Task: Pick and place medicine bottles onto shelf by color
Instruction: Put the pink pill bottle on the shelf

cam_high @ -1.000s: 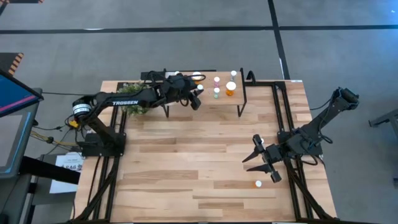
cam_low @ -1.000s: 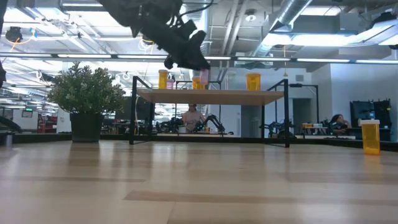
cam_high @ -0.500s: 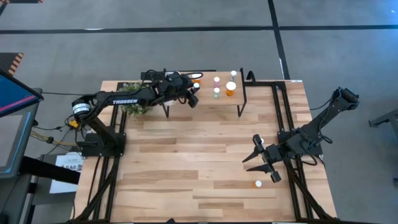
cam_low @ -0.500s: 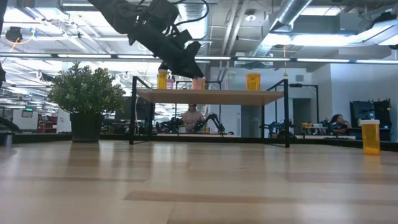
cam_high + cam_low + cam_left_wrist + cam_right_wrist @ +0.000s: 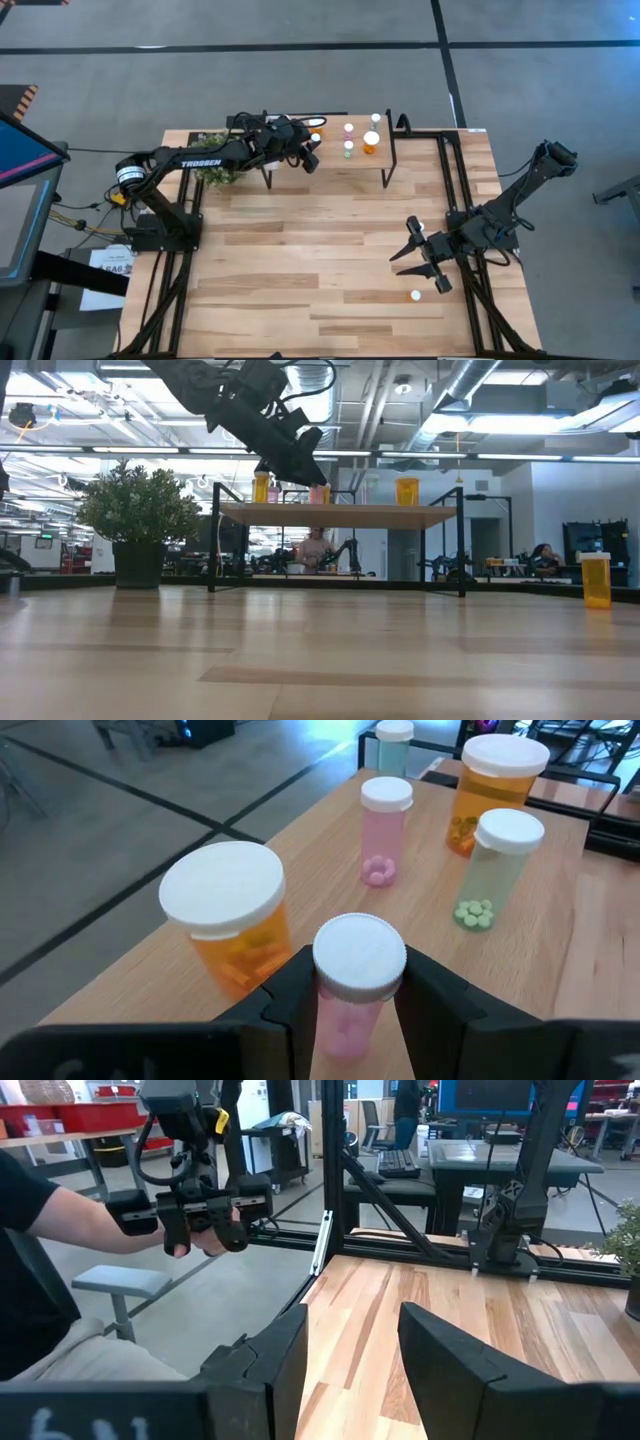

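Over the shelf [image 5: 330,146], the left gripper [image 5: 355,995] is gripping a pink bottle [image 5: 357,982], having carried it inward beside an orange bottle [image 5: 234,927]; placement looks close. Right gripper [image 5: 425,262] is waiting open.

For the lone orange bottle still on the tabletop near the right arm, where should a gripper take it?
Around the orange body just under the white cap of the orange bottle, coming from above: it stands upright with open tabletop around it. The right gripper is open nearby.
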Controlling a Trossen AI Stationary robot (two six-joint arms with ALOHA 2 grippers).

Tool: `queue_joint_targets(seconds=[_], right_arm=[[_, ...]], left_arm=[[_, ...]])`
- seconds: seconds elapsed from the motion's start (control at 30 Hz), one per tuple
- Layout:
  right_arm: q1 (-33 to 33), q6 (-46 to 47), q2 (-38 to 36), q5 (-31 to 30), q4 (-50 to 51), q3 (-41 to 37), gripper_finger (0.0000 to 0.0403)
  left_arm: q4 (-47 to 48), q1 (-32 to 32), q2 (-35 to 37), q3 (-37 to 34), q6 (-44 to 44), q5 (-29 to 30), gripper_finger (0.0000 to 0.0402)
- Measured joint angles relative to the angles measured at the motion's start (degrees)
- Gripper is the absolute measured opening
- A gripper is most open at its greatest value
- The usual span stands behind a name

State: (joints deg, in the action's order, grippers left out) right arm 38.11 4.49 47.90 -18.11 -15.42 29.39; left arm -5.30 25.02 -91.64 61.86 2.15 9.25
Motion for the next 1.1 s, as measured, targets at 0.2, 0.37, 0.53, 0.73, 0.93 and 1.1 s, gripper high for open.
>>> queue_joint_targets(seconds=[0.2,0.37,0.53,0.73,0.93,1.1], right_arm=[[0.0,0.01,-0.01,0.0,-0.03,0.0,0.018],[0.0,0.02,-0.01,0.0,-0.04,0.0,0.0178],[0.0,0.02,0.0,0.0,-0.07,0.0,0.0182],[0.0,0.02,0.0,0.0,-0.08,0.0,0.0179],[0.0,0.04,0.0,0.0,-0.09,0.0,0.0177],[0.0,0.07,0.0,0.0,-0.11,0.0,0.018]], left_arm=[[0.15,0.0,0.0,-0.02,0.09,-0.12,0.0101],[0.17,0.0,0.0,0.01,0.07,-0.23,0.0101],[0.2,-0.02,-0.02,0.01,0.09,-0.28,0.0101],[0.2,-0.07,-0.02,0.01,0.44,-0.47,0.0101],[0.17,-0.32,-0.02,0.01,0.48,-1.08,0.0101],[0.23,-0.72,-0.02,0.01,0.5,-1.1,0.011]])
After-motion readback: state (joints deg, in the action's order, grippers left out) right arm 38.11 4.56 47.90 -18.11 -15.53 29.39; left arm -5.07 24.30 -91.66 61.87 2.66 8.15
